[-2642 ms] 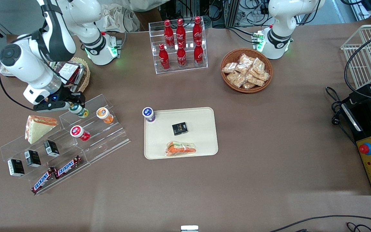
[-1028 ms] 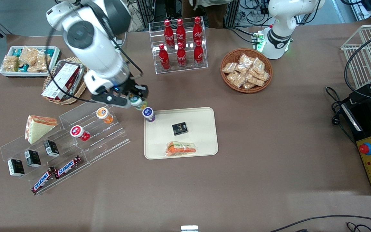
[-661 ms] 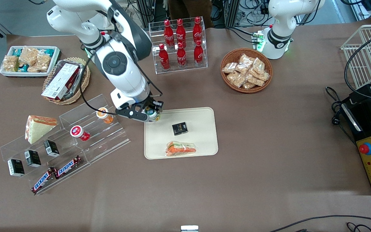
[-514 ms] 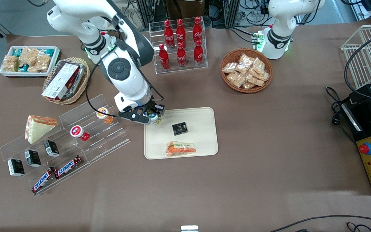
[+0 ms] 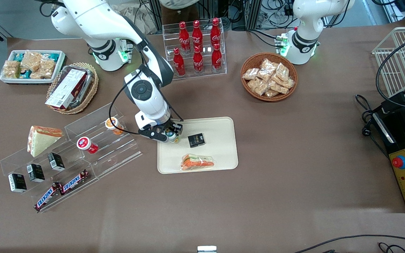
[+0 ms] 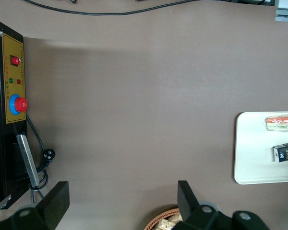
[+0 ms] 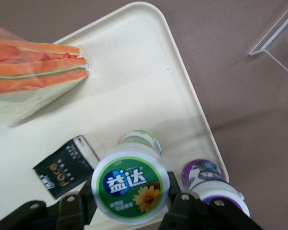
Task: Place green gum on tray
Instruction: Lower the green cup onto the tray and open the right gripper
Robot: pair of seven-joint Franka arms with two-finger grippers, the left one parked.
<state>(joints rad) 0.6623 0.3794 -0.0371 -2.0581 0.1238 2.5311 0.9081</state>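
Note:
The green gum (image 7: 129, 186), a white-lidded canister with a green label and a yellow flower mark, is held upright in my right gripper (image 7: 128, 207), one black finger on each side. In the front view the gripper (image 5: 169, 135) holds the gum (image 5: 171, 136) over the cream-beige tray (image 5: 220, 140), at the tray's end toward the working arm. I cannot tell whether the gum touches the tray (image 7: 134, 86). The tray (image 6: 254, 153) also shows in the left wrist view.
A purple-lidded canister (image 7: 209, 179) stands on the tray's corner close beside the gum. A black packet (image 5: 196, 140) and a wrapped sandwich (image 5: 198, 162) lie on the tray. A clear stepped shelf (image 5: 118, 147) holds orange-lidded (image 5: 113, 124) and red-lidded (image 5: 84, 144) canisters.
My gripper has carried the green gum from the clear shelf past the purple-lidded canister to over the tray, and has come lower and nearer to the front camera.

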